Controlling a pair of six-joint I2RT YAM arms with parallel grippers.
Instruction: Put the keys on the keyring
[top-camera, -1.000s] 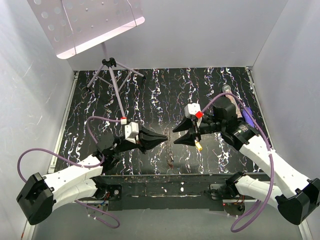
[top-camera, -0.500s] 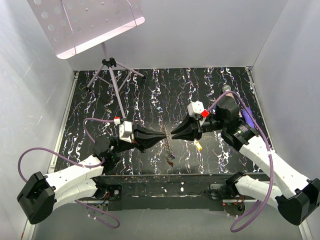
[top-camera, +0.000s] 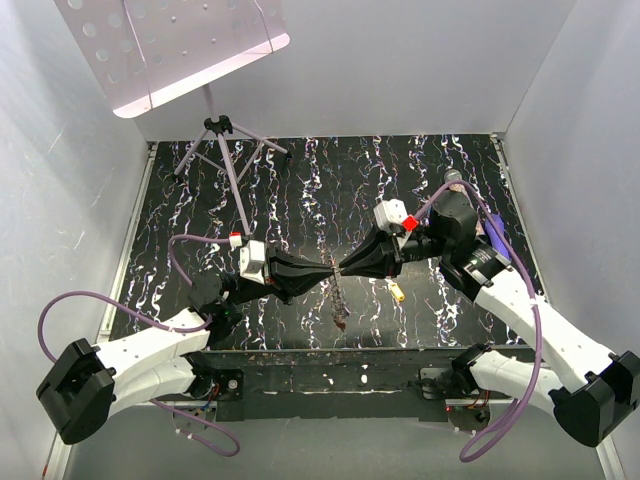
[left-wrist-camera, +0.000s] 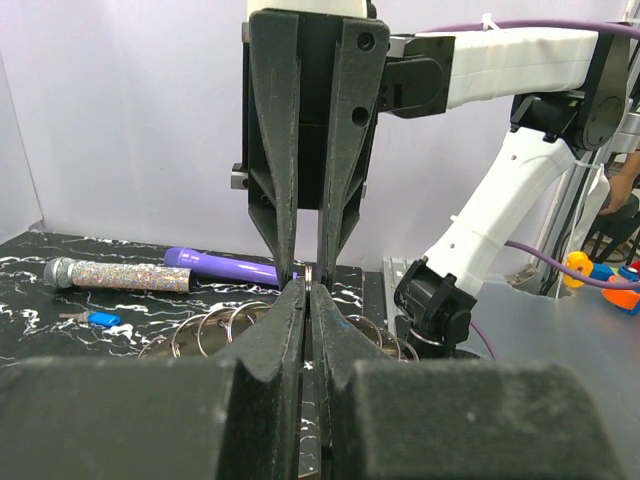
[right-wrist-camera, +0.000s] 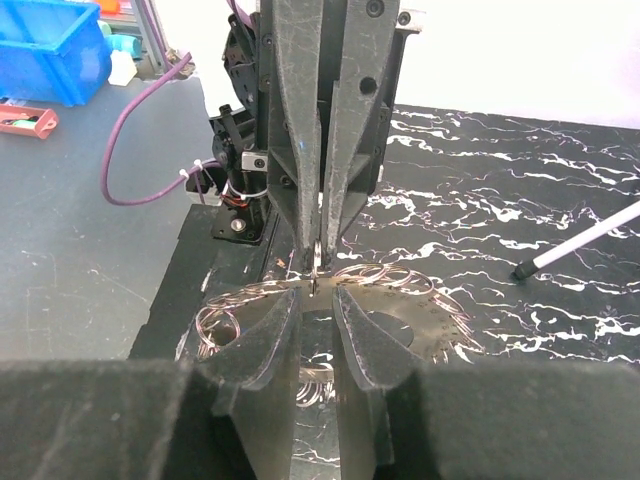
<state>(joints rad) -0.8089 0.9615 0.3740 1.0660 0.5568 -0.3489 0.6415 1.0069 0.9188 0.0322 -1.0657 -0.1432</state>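
From above, see left gripper (top-camera: 328, 274) and right gripper (top-camera: 343, 270) nose to nose, well left of the marker (top-camera: 495, 238). Between them and the marker, flat on the table (top-camera: 280, 180), find a yellow-headed key (top-camera: 398, 293), long axis slanting far-left to near-right; cannot tell which end leads. Out of sight from both wrists.

Only from the left wrist, spot a blue-headed key (left-wrist-camera: 98, 319) near-left of the marker (left-wrist-camera: 220, 265), in front of a glitter tube (left-wrist-camera: 115, 275), lying crosswise with blade pointing away from the marker. Same view: own fingers (left-wrist-camera: 272, 328) pressed almost together on the thin edge of a ring (left-wrist-camera: 308, 272).

From the right wrist, see that ring (right-wrist-camera: 315, 258) upright and edge-on, with own fingers (right-wrist-camera: 262, 330) narrowly spread just below it; cannot tell whether touching. Under the tips, a flat metal plate with rings (right-wrist-camera: 225, 318) strung around its edge.
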